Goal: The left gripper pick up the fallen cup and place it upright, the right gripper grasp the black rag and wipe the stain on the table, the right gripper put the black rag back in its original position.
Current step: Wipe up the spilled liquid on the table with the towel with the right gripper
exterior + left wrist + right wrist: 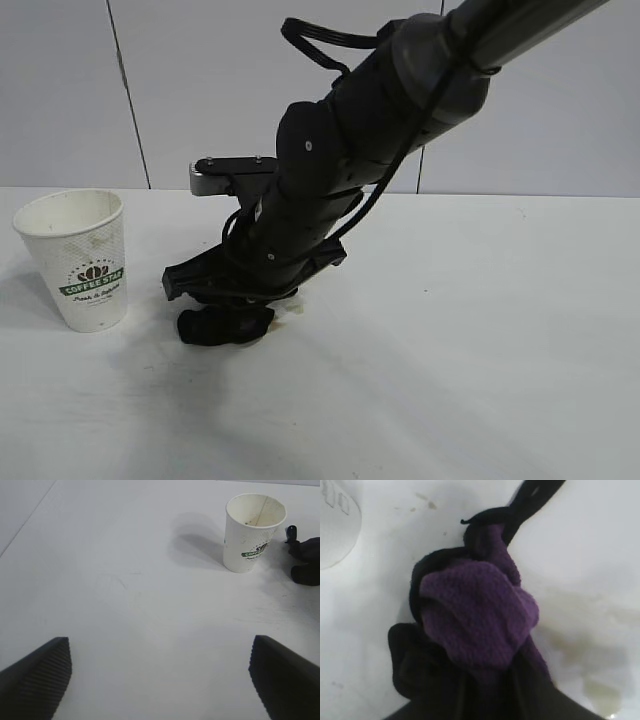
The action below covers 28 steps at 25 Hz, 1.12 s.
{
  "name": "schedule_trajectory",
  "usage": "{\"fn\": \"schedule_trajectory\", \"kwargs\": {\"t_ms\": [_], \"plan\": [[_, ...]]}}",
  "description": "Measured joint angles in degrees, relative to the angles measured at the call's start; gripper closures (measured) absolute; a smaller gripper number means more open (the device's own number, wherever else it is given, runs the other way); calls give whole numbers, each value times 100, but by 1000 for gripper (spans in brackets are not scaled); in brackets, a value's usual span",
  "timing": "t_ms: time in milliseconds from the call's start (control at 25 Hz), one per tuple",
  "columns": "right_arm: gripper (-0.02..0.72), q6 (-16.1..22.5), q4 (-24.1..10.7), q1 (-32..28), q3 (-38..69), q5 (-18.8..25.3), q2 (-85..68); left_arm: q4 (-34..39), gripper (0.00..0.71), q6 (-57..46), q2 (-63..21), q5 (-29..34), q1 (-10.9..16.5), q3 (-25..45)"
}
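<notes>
On the table point(480, 330), the right gripper point(228, 300) clamps the black rag point(225, 325) down beside the smeared stain point(600, 690). The cup point(78, 258) stands upright, empty, nearby. The left gripper point(160, 680) hovers, fingers spread.

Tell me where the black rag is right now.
In the exterior view the black rag lies pressed on the table under the right claw, just right of the upright cup, left of centre.
</notes>
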Motion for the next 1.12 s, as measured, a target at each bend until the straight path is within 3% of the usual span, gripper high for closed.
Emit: {"fn": "schedule_trajectory", "kwargs": {"t_ms": [200,320,440,600,680,840,920,1120], "plan": [[598,0,-71,-278,-42,73,2,0,16,0,0,0,0,0],[598,0,-100,-714,-240,587,2,0,16,0,0,0,0,0],[598,34,-118,-1128,-612,1576,7,0,16,0,0,0,0,0],[598,-54,-132,-1337,-1182,3241,42,0,16,0,0,0,0,0],[598,-309,169,-1310,-1380,3747,47,0,16,0,0,0,0,0],[598,-964,1144,-1055,-1464,3843,66,0,16,0,0,0,0,0],[598,-1172,1405,-850,-1464,3656,93,0,16,0,0,0,0,0],[598,-1264,1385,-395,-1464,3030,282,0,16,0,0,0,0,0]]}}
